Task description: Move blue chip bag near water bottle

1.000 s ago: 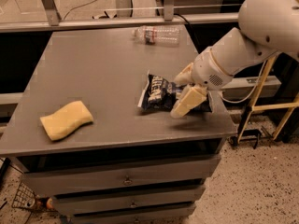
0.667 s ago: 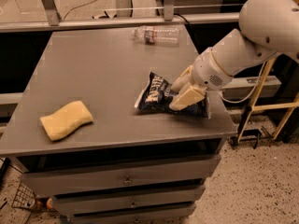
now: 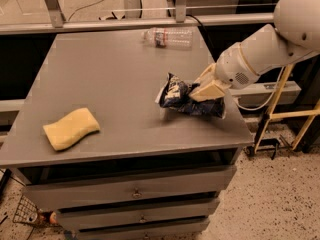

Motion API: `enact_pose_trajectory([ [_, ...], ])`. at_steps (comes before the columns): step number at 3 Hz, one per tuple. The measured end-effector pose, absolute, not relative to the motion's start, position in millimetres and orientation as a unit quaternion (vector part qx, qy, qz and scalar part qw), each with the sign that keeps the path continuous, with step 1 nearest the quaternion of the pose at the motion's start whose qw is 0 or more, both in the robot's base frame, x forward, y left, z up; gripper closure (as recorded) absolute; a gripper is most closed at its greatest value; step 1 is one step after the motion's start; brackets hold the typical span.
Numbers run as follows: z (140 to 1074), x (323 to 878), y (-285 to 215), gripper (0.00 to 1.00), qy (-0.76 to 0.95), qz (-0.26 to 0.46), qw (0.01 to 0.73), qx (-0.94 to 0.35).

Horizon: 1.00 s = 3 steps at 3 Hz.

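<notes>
No text can be read. White lettering on the blue chip bag point(image 3: 176, 92), pinched in the gripper point(image 3: 201, 90) over the table's point(image 3: 100, 79) right side, is illegible. Same for the label band on the water bottle point(image 3: 167, 37), well beyond the gripper.

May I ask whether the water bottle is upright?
The water bottle lies on its side; the gripper holds the blue chip bag near the table's right edge.

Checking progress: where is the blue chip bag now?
In the camera view, the blue chip bag is near the right edge of the table, held by the gripper, apart from the water bottle.
</notes>
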State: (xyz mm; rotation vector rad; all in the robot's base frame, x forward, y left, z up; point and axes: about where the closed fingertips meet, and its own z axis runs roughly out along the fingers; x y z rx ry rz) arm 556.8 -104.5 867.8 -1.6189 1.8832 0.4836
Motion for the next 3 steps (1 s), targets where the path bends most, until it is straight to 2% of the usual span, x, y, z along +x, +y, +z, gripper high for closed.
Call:
enact_pose_trajectory([
  [1, 893, 581, -145, 1.00, 0.723, 0.144, 0.333, -0.588],
  [2, 924, 608, -218, 1.00, 0.762, 0.074, 0.356, -0.536],
  [3, 939, 621, -266, 1.00, 0.789, 0.027, 0.359, -0.497],
])
